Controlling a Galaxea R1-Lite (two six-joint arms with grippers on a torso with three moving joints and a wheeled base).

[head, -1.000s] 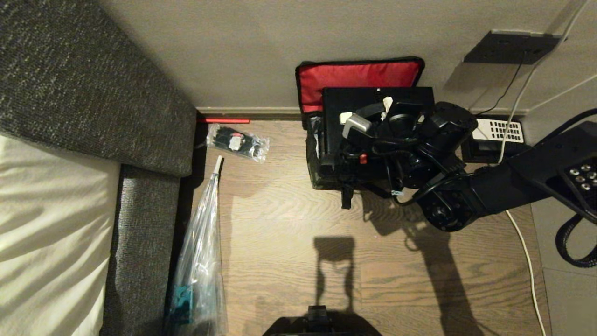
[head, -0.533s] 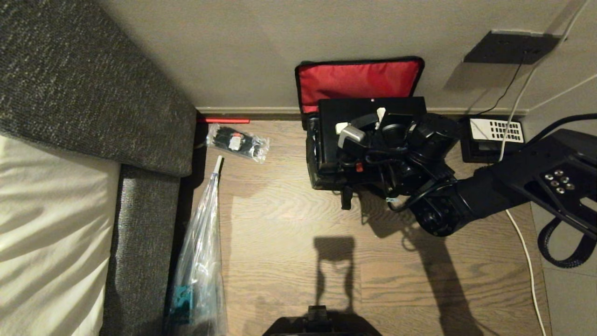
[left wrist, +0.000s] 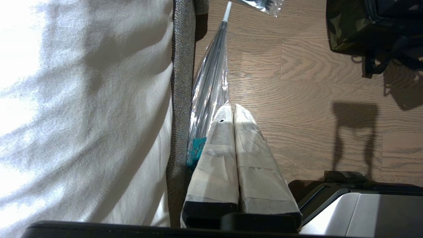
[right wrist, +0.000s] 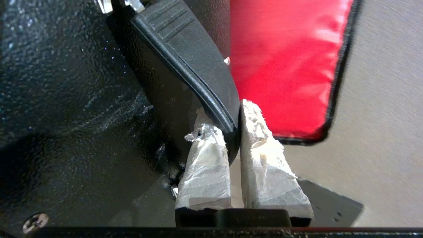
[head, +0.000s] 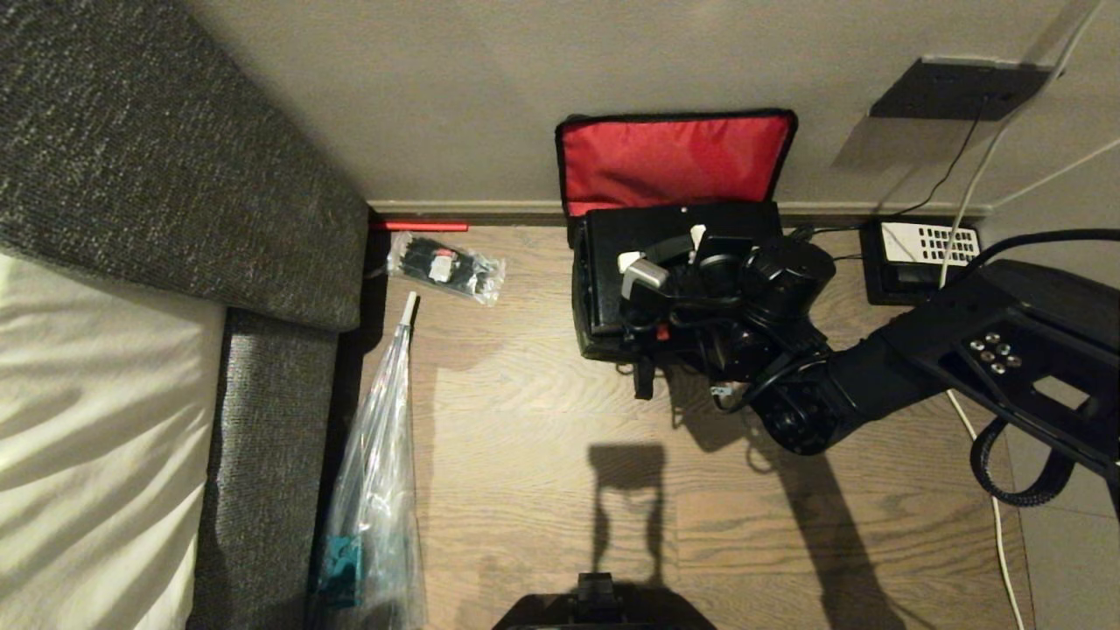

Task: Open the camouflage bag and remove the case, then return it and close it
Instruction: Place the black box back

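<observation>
My right fingers (right wrist: pixel 238 122) pinch the bar handle (right wrist: pixel 185 53) of the rectangular black hard case (head: pixel 678 229) over the open camouflage fabric bag (head: pixel 674 162). If the case tilts, its corner could catch the bag's rim. My left fingers (left wrist: pixel 234 114) rest closed, empty.

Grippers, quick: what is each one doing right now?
Left gripper: shut, empty, parked over the floor.
Right gripper: shut on the case handle.

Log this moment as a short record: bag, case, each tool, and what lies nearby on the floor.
bag: camouflage bag on the floor by the wall, red-lined lid open against the wall
case: black case at the bag's mouth
right tool: right tool shut on the case handle
left tool: left tool shut, holding nothing, parked above the floor beside the bed
nearby: telephone, clear plastic bag
</observation>
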